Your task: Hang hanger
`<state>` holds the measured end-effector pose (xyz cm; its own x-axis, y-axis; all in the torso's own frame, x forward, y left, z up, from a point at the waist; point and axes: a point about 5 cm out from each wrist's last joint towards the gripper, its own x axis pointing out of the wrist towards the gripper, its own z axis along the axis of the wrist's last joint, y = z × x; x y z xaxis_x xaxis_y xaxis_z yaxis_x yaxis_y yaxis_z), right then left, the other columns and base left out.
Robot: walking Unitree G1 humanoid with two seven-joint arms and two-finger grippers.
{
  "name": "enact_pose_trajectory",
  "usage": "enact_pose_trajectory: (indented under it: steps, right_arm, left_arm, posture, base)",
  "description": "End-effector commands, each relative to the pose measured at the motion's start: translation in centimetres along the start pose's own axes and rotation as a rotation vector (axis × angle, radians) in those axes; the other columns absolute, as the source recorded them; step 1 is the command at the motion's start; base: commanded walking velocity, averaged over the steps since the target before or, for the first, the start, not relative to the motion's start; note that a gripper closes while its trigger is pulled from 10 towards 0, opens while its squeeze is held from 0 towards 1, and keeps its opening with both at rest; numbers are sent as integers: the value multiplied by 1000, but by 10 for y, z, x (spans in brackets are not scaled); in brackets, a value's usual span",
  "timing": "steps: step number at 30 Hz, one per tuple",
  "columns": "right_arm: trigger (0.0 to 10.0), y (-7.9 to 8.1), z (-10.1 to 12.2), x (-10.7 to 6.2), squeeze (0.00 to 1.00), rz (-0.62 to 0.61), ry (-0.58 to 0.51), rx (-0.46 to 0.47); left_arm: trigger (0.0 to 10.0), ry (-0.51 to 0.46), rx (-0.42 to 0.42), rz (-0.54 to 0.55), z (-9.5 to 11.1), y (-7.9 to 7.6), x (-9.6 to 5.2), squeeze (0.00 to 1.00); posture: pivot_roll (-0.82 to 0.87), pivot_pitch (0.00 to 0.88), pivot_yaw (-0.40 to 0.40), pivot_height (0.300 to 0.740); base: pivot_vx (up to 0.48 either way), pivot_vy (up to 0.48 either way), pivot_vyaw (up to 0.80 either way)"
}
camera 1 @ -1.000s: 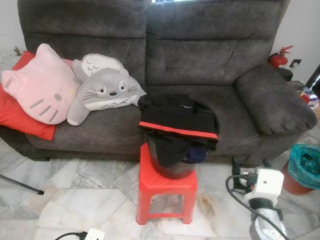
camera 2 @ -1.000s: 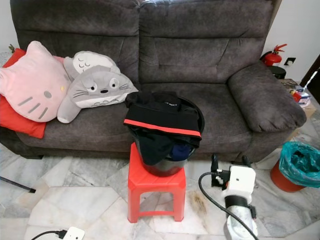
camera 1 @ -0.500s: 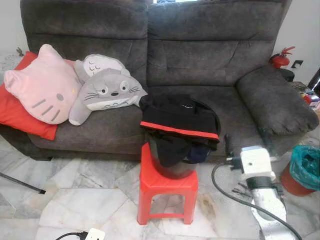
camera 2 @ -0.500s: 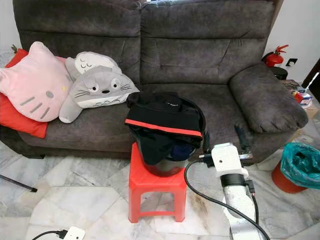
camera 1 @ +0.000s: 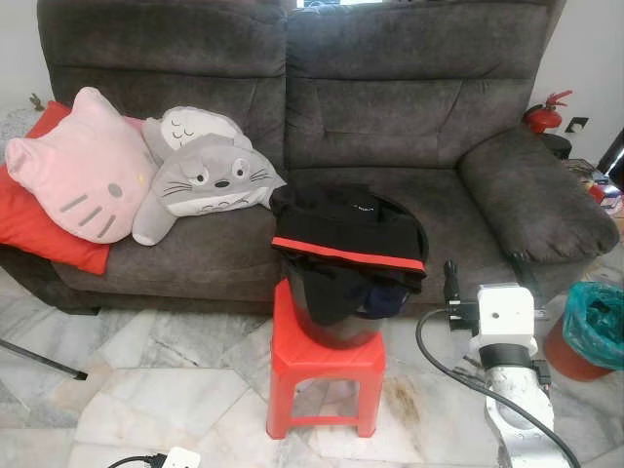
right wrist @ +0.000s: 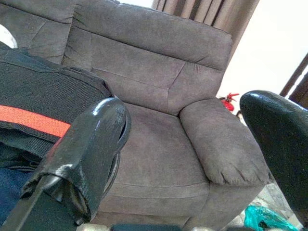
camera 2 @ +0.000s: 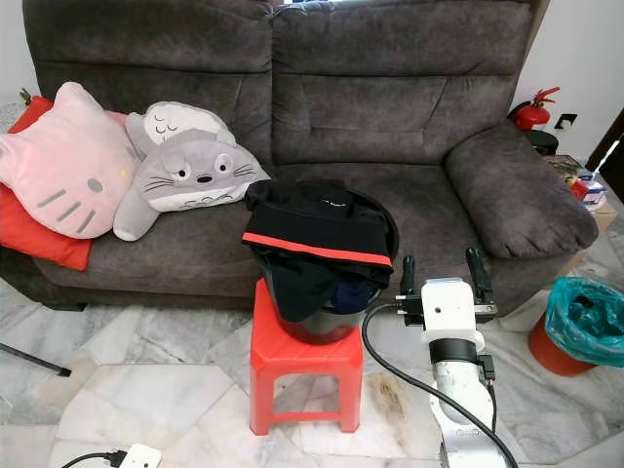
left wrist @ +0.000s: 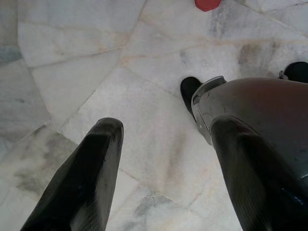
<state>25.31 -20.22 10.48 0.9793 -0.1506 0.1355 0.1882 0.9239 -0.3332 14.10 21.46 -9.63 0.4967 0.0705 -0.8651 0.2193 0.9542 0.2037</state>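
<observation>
Soft, even daylight fills the room, and the head views are sharp with no motion blur. Only faint shadows lie under the red stool (camera 1: 325,375) on the pale marble floor (camera 1: 175,380). In the right wrist view the wall (right wrist: 269,43) beside the sofa (right wrist: 159,62) is overexposed, and the near claw fingers (right wrist: 86,149) are fairly sharp, showing bright glossy highlights.

Bare floor (camera 2: 156,370) left of red stool (camera 2: 304,375), clothes-heaped basket (camera 2: 322,255) atop it, sofa (camera 2: 390,117) behind

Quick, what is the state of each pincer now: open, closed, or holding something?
Left pincer: open, empty, hanging over the marble floor.
Right pincer: open, empty, raised beside the laundry basket.
</observation>
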Motion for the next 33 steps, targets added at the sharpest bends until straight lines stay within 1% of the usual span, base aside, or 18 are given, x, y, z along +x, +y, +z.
enact_pose_trajectory:
  steps: [1, 17, 21, 24, 29, 32, 33]
  right_arm:
    - [10000, 0, 9, 2, 0, -5, -23, 11]
    - [10000, 3, 14, 3, 0, 34, -40, -2]
    - [10000, 4, 16, 3, 0, 38, -53, -1]
    - [10000, 2, 15, 3, 0, 31, -47, 11]
    - [10000, -4, 13, -10, 0, -9, -25, -3]
    - [10000, -5, 11, -21, 0, -8, -16, -34]
    - [10000, -8, 10, -31, 0, -11, -14, -87]
  left_arm:
    - [10000, 16, -2, -2, -7, 1, -2, 0]
    - [10000, 25, 3, -7, -10, 1, -2, 0]
    - [10000, 23, 4, -4, -9, 1, -2, 0]
    - [10000, 23, 4, -3, -9, 2, -2, 0]
    - [10000, 24, 12, 2, -10, 3, -2, 0]
    - [10000, 26, 14, 3, -10, 3, -2, 0]
    - [10000, 26, 19, 7, -10, 2, -2, 0]
  posture:
    - [-116, 0, -16, 740]
    - [-117, 0, -16, 740]
    - [-117, 0, -16, 740]
    - [-119, 0, -19, 740]
    - [-119, 0, -21, 740]
    - [-119, 0, -21, 740]
    - [-120, 0, -19, 740]
  base:
    - [244, 0, 0]
    - [287, 0, 0]
    - [289, 0, 647]
    - [0, 0, 0]
    - [0, 0, 0]
    - [0, 0, 0]
    - [0, 0, 0]
